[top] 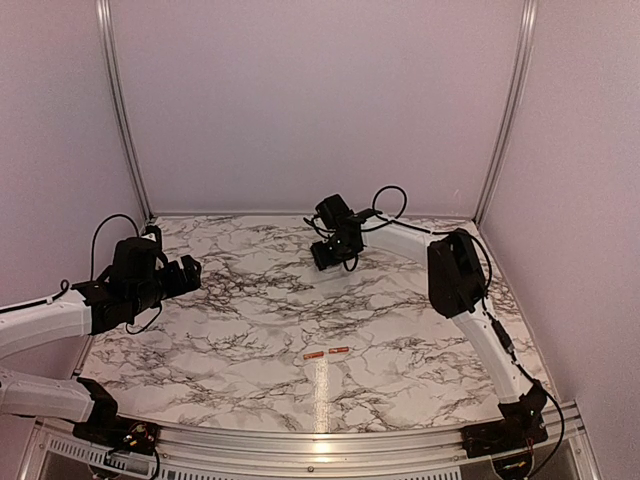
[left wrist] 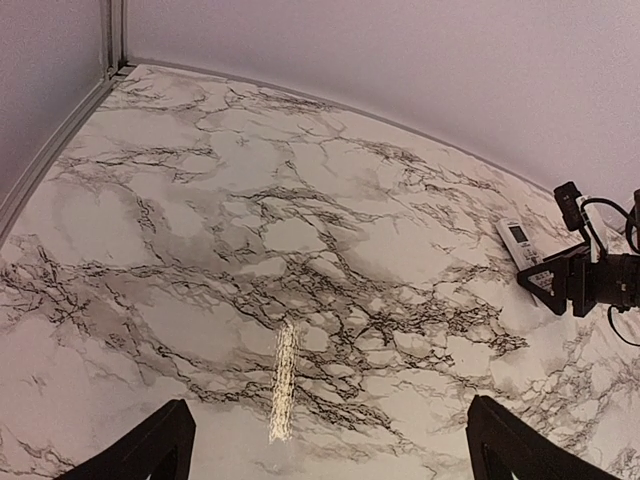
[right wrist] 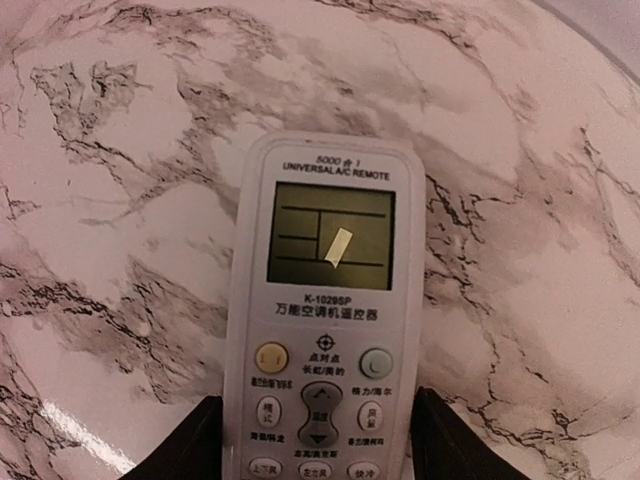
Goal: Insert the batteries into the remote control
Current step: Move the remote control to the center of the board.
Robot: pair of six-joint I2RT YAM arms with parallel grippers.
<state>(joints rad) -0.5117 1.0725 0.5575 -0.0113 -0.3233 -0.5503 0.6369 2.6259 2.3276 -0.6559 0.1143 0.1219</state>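
The white remote control (right wrist: pixel 322 330) lies face up on the marble table, display and buttons showing; it also shows in the left wrist view (left wrist: pixel 520 243). My right gripper (right wrist: pixel 318 440) straddles its lower end with both fingers pressed against its sides, far back at centre (top: pixel 335 252). Two orange-red batteries (top: pixel 314 355) (top: pixel 339 350) lie side by side near the front middle, apart from both grippers. My left gripper (left wrist: pixel 330 450) is open and empty, held above the table's left side (top: pixel 190 272).
The marble tabletop (top: pixel 250 330) is walled by pale panels with metal corner posts (top: pixel 122 110). A bright glare streak (top: pixel 322 385) lies just in front of the batteries. The right arm's cables (top: pixel 385 200) loop above its wrist.
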